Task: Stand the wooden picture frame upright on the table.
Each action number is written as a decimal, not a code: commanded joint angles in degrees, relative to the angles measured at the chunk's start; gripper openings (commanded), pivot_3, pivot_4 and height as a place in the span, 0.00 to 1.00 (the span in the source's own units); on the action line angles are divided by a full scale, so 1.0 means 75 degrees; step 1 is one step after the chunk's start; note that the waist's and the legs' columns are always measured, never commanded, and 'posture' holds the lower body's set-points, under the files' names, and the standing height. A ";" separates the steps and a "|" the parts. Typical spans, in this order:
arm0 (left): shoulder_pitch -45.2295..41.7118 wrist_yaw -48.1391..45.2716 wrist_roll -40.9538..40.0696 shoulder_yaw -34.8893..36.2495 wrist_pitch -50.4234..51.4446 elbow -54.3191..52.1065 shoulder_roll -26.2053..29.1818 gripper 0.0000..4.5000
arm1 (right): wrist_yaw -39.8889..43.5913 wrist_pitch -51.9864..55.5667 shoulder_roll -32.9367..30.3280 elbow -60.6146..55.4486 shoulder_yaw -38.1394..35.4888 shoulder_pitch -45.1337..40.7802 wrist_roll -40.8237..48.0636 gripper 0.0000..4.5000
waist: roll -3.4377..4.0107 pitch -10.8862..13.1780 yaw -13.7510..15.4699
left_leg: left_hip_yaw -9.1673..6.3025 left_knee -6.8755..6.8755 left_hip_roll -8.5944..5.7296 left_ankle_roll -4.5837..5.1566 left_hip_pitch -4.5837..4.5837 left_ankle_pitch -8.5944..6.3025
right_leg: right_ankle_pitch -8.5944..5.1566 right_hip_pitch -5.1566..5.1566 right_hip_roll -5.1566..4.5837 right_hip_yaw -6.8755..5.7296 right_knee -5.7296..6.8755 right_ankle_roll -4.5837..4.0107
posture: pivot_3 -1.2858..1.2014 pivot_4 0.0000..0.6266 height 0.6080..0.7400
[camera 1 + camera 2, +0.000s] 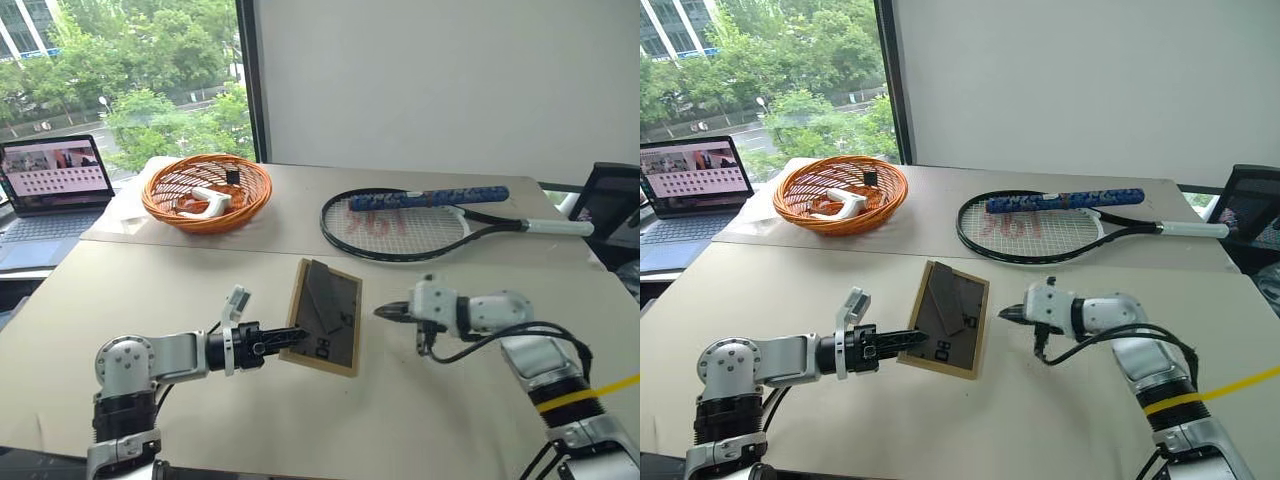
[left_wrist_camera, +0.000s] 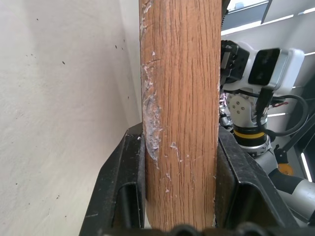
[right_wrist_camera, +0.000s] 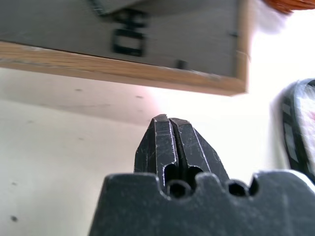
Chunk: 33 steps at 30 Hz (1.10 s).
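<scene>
Left wrist view shows the left tool (image 2: 179, 196) pinching the wooden picture frame (image 2: 180, 108): one black finger lies flat against each face of the light-wood rail, which rises straight up between them, its grain scuffed with whitish marks on one edge.

In the left eye view the left tool (image 1: 292, 338) reaches in level from the robot's left and grips the frame (image 1: 325, 316) at its lower near corner. The frame is tilted, its dark grey back facing the camera, with the hinged prop stand and black numerals showing near the lower edge. Its bottom edge is at or just above the desk (image 1: 300, 420); I cannot tell whether it touches.

The right tool (image 1: 384, 313) sits just beside the frame's opposite edge, apart from it, pointing toward it. In the right wrist view its two fingers (image 3: 165, 147) are pressed together with nothing between them, and the frame's wooden rail and grey back lie just ahead of the tips.

Well beyond both tools, on the far desk section, an orange woven basket (image 1: 165, 190) holds a white handle-shaped object (image 1: 208, 204) and a small dark item. Beyond the right tool lies a tennis racket (image 1: 400, 225) with a blue patterned stick (image 1: 430, 197) across it. A laptop (image 1: 55, 180) stands off to the far left.
</scene>
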 commanded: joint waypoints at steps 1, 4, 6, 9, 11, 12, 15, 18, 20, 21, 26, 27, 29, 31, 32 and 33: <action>-0.0523 -0.0343 -0.0488 0.0270 -0.0107 0.0260 0.0082 0.27 | -0.0033 0.2924 -0.0106 -0.1472 -0.0936 -0.0482 0.2233 0.00 | 0.0000 0.0001 -0.0011 | -0.0001 -0.0001 0.0000 0.0000 -0.0001 0.0000 | 0.0002 -0.0002 0.0000 0.0000 0.0000 -0.0003 | 0.52 0.24 0.87; -0.0743 -0.0383 -0.0455 0.0217 -0.0098 0.0358 0.0114 0.27 | -0.0267 0.4606 0.0145 -0.2070 -0.0969 -0.0660 0.3377 0.06 | -0.0001 0.0002 -0.0044 | -0.0007 -0.0013 0.0001 0.0001 -0.0002 -0.0001 | 0.0001 0.0000 0.0001 -0.0005 -0.0012 -0.0003 | 0.52 0.24 0.87; -0.0833 -0.0428 -0.0431 0.0123 -0.0099 0.0314 0.0128 0.27 | -0.0479 0.5023 0.0315 -0.2175 -0.0769 -0.0779 0.3441 0.16 | -0.0001 0.0002 -0.0047 | -0.0008 -0.0014 0.0001 0.0003 -0.0006 -0.0003 | 0.0001 -0.0002 0.0001 -0.0007 -0.0014 -0.0004 | 0.52 0.24 0.87; -0.0918 -0.0457 -0.0428 -0.0006 -0.0102 0.0160 0.0105 0.27 | -0.0686 0.5427 0.0535 -0.2041 -0.0453 -0.1022 0.3403 0.41 | -0.0001 0.0002 -0.0038 | -0.0009 -0.0009 0.0000 0.0003 -0.0024 -0.0002 | 0.0001 -0.0017 0.0000 -0.0010 -0.0014 -0.0003 | 0.52 0.24 0.87; -0.0949 -0.0429 -0.0440 -0.0047 -0.0135 0.0091 0.0085 0.27 | -0.0783 0.5468 0.0665 -0.1870 -0.0341 -0.1186 0.3307 0.55 | -0.0001 0.0002 -0.0033 | -0.0010 -0.0005 0.0000 0.0003 -0.0042 -0.0002 | 0.0001 -0.0033 0.0000 -0.0012 -0.0013 -0.0003 | 0.52 0.24 0.87; -0.0950 -0.0383 -0.0402 -0.0087 -0.0180 -0.0004 0.0085 0.27 | -0.0735 0.5345 0.0689 -0.1803 -0.0224 -0.1248 0.3185 0.61 | -0.0001 0.0002 -0.0032 | -0.0011 -0.0001 0.0000 0.0003 -0.0060 -0.0001 | 0.0002 -0.0052 0.0000 -0.0012 -0.0010 -0.0003 | 0.52 0.24 0.87; -0.0966 -0.0220 -0.0389 -0.0176 -0.0281 -0.0309 0.0037 0.27 | -0.0712 0.5186 0.0796 -0.1639 0.0014 -0.1365 0.2977 0.84 | -0.0001 0.0002 0.0011 | -0.0015 -0.0001 0.0000 0.0001 -0.0093 0.0001 | 0.0005 -0.0087 0.0000 -0.0015 -0.0007 -0.0003 | 0.52 0.24 0.87; -0.1065 -0.0024 -0.0690 -0.0082 -0.0349 -0.0449 -0.0071 0.27 | -0.0663 0.5189 0.0989 -0.1664 0.0212 -0.1450 0.2948 0.98 | -0.0001 0.0002 0.0013 | -0.0015 -0.0007 0.0000 0.0001 -0.0101 0.0001 | 0.0005 -0.0099 0.0001 -0.0015 -0.0006 -0.0004 | 0.52 0.24 0.87; -0.1076 0.0084 -0.0779 -0.0075 -0.0408 -0.0456 -0.0104 0.27 | -0.0465 0.5157 0.1050 -0.1780 0.0360 -0.1430 0.2987 0.98 | -0.0001 0.0002 0.0013 | -0.0014 -0.0007 0.0000 0.0001 -0.0104 0.0001 | 0.0005 -0.0104 0.0001 -0.0015 -0.0003 -0.0005 | 0.52 0.24 0.87; -0.1074 0.0131 -0.0803 -0.0077 -0.0423 -0.0436 -0.0109 0.27 | -0.0303 0.5027 0.1094 -0.1889 0.0408 -0.1387 0.3040 0.98 | -0.0001 0.0002 0.0013 | -0.0014 -0.0006 0.0000 0.0000 -0.0104 0.0002 | 0.0005 -0.0104 0.0001 -0.0015 -0.0001 -0.0005 | 0.52 0.24 0.87; -0.1015 0.0325 -0.1032 -0.0032 -0.0460 -0.0162 -0.0059 0.27 | 0.0209 0.3862 0.1144 -0.2512 0.0204 -0.1051 0.3033 0.98 | -0.0002 0.0002 0.0014 | -0.0015 -0.0007 0.0000 0.0000 -0.0104 0.0002 | 0.0005 -0.0104 0.0001 -0.0016 -0.0002 -0.0004 | 0.52 0.24 0.87; -0.1000 0.0357 -0.1091 -0.0027 -0.0475 -0.0111 -0.0039 0.27 | 0.0236 0.3751 0.1103 -0.2606 0.0137 -0.0988 0.3033 0.98 | -0.0002 0.0002 0.0019 | -0.0015 -0.0007 0.0000 0.0000 -0.0104 0.0002 | 0.0005 -0.0104 0.0001 -0.0016 -0.0002 -0.0004 | 0.52 0.24 0.87; -0.0974 0.0409 -0.1224 -0.0044 -0.0502 -0.0046 0.0004 0.27 | 0.0251 0.3689 0.1032 -0.2695 0.0059 -0.0917 0.3077 0.98 | -0.0002 0.0002 0.0019 | -0.0015 -0.0005 0.0000 0.0000 -0.0105 0.0002 | 0.0005 -0.0104 0.0001 -0.0016 -0.0002 -0.0004 | 0.52 0.24 0.87; -0.0923 0.0456 -0.1451 -0.0068 -0.0493 0.0041 0.0059 0.27 | 0.0267 0.3613 0.0882 -0.2754 -0.0032 -0.0840 0.3070 0.98 | -0.0002 0.0002 0.0018 | -0.0015 -0.0004 0.0000 -0.0002 -0.0104 0.0003 | 0.0005 -0.0104 0.0001 -0.0016 0.0002 -0.0005 | 0.52 0.24 0.87; -0.0899 0.0497 -0.1591 -0.0072 -0.0488 0.0135 0.0077 0.27 | 0.0240 0.3493 0.0770 -0.2700 -0.0100 -0.0782 0.2953 0.98 | -0.0002 0.0002 0.0019 | -0.0016 -0.0004 0.0000 -0.0003 -0.0104 0.0004 | 0.0005 -0.0105 0.0001 -0.0017 0.0004 -0.0005 | 0.52 0.24 0.87; -0.0873 0.0546 -0.1715 -0.0087 -0.0498 0.0188 0.0093 0.27 | 0.0216 0.3405 0.0688 -0.2671 -0.0145 -0.0733 0.2873 0.98 | -0.0002 0.0002 0.0020 | -0.0016 -0.0004 0.0000 -0.0003 -0.0104 0.0004 | 0.0005 -0.0105 0.0001 -0.0017 0.0004 -0.0005 | 0.52 0.24 0.87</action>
